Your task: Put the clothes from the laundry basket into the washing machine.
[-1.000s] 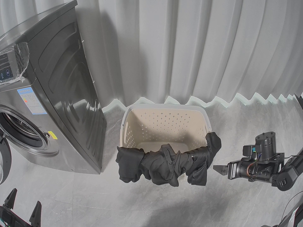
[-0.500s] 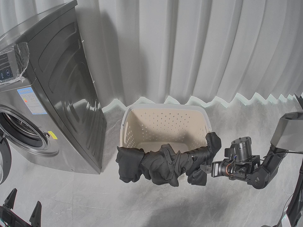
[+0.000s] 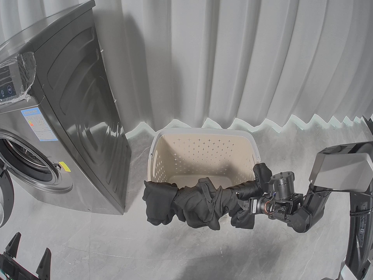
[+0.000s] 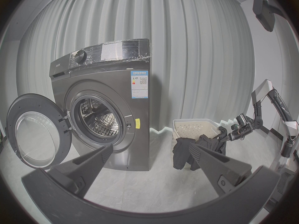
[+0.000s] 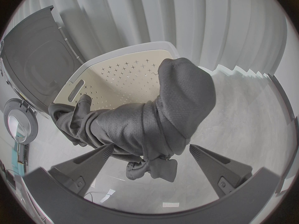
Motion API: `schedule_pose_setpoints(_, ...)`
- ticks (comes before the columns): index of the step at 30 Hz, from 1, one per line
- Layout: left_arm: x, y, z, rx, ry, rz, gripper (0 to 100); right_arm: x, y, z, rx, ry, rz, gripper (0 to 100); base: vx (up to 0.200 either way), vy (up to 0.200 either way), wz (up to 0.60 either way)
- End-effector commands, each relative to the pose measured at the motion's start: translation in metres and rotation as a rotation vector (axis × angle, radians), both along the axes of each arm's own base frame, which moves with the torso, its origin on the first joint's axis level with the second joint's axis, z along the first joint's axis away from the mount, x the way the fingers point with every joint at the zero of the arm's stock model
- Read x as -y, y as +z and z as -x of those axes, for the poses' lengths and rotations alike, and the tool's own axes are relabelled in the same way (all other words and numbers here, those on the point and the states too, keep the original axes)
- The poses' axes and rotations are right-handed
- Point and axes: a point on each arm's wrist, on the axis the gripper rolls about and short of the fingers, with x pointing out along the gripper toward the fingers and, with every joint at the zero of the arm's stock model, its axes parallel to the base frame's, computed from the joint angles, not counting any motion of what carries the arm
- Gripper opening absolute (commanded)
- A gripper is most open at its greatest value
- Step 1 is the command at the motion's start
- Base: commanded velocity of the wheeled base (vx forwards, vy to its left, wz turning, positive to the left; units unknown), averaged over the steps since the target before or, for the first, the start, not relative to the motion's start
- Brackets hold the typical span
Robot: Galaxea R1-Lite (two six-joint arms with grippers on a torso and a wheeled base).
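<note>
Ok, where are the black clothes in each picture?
Head view: black clothes draped over the laundry basket's near rim, low centre.
Left wrist view: black clothes far off, beside the washing machine.
Right wrist view: black clothes close up, at the open right gripper.
Shared landmark: that cream laundry basket.

Blue label (image 4: 139,84) on washing machine (image 4: 137,147): txt illegible.

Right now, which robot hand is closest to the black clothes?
The right gripper: open, with one end of the black clothes between its jaws. The left gripper is far off, by the washing machine.
</note>
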Motion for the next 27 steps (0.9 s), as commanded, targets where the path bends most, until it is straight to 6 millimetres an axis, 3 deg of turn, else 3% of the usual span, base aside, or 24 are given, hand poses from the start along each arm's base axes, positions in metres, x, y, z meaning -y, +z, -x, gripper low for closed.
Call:
schedule_pose_setpoints(1,0.000,-0.005,0.000,0.002,0.001,0.000,100,-0.002,-0.005,-0.004,0.001,0.001,-0.001,100,0.000,0.000,0.00)
schedule_pose_setpoints(11,0.000,-0.005,0.000,0.002,-0.001,0.000,100,-0.001,-0.001,-0.010,0.040,-0.005,-0.015,100,0.000,0.000,0.00)
schedule_pose_setpoints(12,0.000,-0.005,0.000,0.002,-0.001,0.000,100,-0.001,-0.001,-0.010,0.040,-0.005,-0.015,0,0.000,0.000,0.00)
schedule_pose_setpoints(27,0.000,-0.005,0.000,0.002,0.001,0.002,100,-0.002,0.003,-0.001,0.053,0.015,-0.027,0,0.000,0.000,0.00)
